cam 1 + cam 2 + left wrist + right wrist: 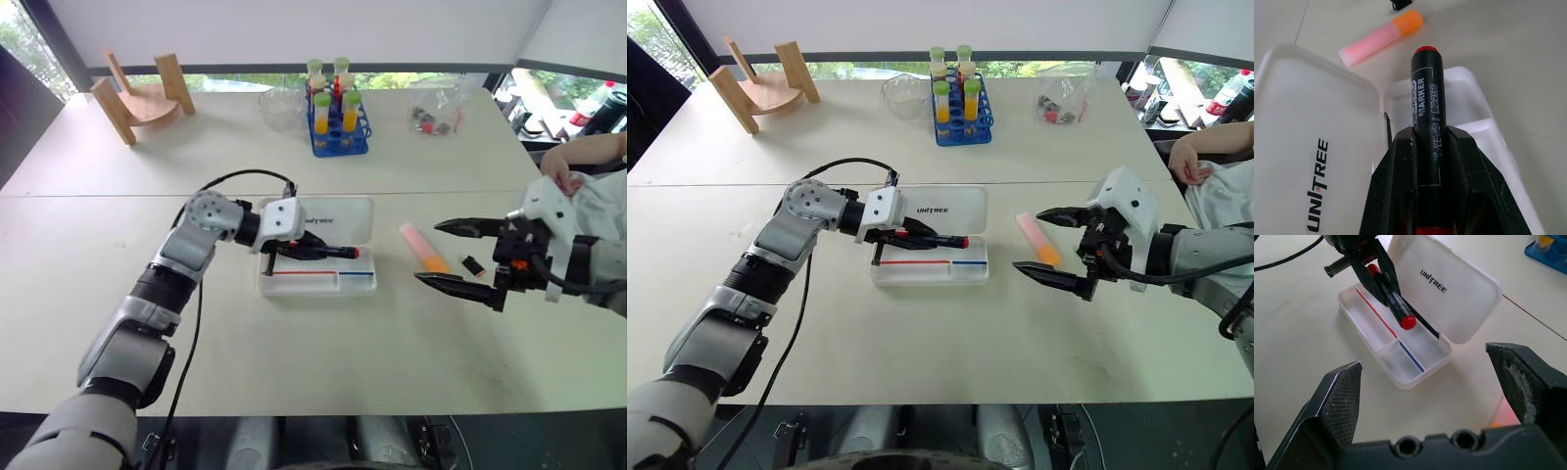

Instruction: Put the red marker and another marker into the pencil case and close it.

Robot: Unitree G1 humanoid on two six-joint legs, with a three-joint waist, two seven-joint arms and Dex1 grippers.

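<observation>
- Careful: your left fingers are clamped on the slim red marker above the open white plastic pencil case; release early and it rolls onto the bench.
- Right fingers gape wide near the pink-and-orange highlighter; a sideways nudge could shove it away.

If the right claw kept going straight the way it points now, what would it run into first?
Probably the pencil case: the right claw, jaws wide open, points at its open tray, where the left claw holds the red marker. The highlighter lies below, on the table between; depth is unclear.
</observation>
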